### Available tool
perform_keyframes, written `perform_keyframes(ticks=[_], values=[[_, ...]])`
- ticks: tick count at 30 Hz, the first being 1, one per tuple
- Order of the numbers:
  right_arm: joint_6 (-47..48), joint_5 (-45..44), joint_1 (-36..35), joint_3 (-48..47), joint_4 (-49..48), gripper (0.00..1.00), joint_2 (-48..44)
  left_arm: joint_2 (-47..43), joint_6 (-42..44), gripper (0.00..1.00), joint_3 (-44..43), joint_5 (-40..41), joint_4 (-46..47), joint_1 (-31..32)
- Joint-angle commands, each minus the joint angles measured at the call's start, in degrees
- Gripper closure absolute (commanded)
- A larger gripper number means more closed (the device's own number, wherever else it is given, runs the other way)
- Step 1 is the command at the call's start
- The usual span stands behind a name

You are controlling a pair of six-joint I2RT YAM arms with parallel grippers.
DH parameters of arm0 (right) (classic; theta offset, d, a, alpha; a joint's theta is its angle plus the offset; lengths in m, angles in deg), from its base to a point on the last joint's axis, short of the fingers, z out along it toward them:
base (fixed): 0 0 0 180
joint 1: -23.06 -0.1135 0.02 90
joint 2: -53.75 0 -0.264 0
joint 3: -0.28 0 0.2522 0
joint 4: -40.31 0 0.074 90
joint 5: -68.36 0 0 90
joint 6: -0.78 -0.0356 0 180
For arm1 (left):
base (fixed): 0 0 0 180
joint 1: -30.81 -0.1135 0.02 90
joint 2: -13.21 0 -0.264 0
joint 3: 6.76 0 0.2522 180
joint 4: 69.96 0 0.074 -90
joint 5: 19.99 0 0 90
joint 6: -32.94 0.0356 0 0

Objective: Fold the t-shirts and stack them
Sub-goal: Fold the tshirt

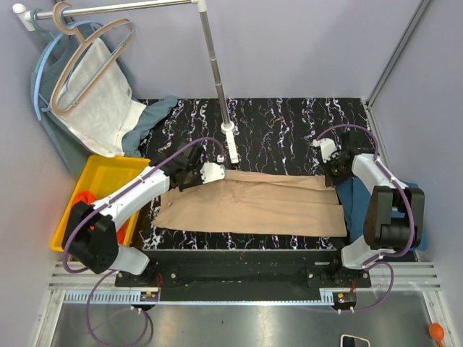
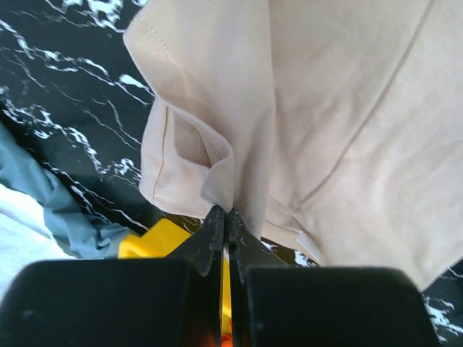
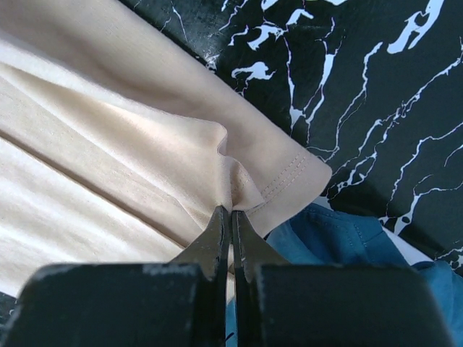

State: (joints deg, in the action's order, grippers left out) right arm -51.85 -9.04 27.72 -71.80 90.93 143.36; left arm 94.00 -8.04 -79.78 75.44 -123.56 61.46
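A beige-tan t-shirt point(image 1: 253, 204) lies stretched flat across the black marble table point(image 1: 289, 130). My left gripper point(image 1: 192, 176) is shut on a pinch of its far left corner, by a sleeve point(image 2: 181, 155); in the left wrist view the left gripper point(image 2: 226, 214) has cloth bunched between its tips. My right gripper point(image 1: 333, 176) is shut on the far right corner, and the right wrist view shows the right gripper point(image 3: 231, 211) pinching the stitched hem point(image 3: 289, 177). A dark teal-blue t-shirt point(image 1: 356, 202) point(image 3: 325, 242) lies under the right arm. An orange-red t-shirt point(image 1: 85, 199) sits in the yellow bin point(image 1: 108, 173).
A metal rack pole point(image 1: 215, 72) stands on the table just behind the shirt, its foot point(image 1: 232, 144) close to my left gripper. Hangers with a white cloth point(image 1: 98, 101) and a grey-green garment point(image 1: 148, 119) hang at the back left. Walls close in on both sides.
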Motion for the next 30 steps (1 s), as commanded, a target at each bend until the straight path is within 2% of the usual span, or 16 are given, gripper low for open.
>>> perform_keyframes(ticks=[1,15,28,30], values=[[1.7,-2.7,0.3,0.7,-2.1,1.0,-2.6,-2.5,-1.2,1.0,1.5,2.0,-1.5,0.3],[1.7,-3.2,0.3,1.7,-2.3,1.0,-2.9,-4.1,-3.0,1.0,4.2,1.7,-3.7,1.6],[1.6,-2.6,0.3,3.8,-0.1,1.0,-6.7,-5.0,-5.2,0.99,7.8,1.8,-5.3,3.3],[1.4,-2.7,0.3,4.5,0.1,0.97,-6.9,-3.6,-5.9,0.99,7.8,1.8,-5.2,3.4]])
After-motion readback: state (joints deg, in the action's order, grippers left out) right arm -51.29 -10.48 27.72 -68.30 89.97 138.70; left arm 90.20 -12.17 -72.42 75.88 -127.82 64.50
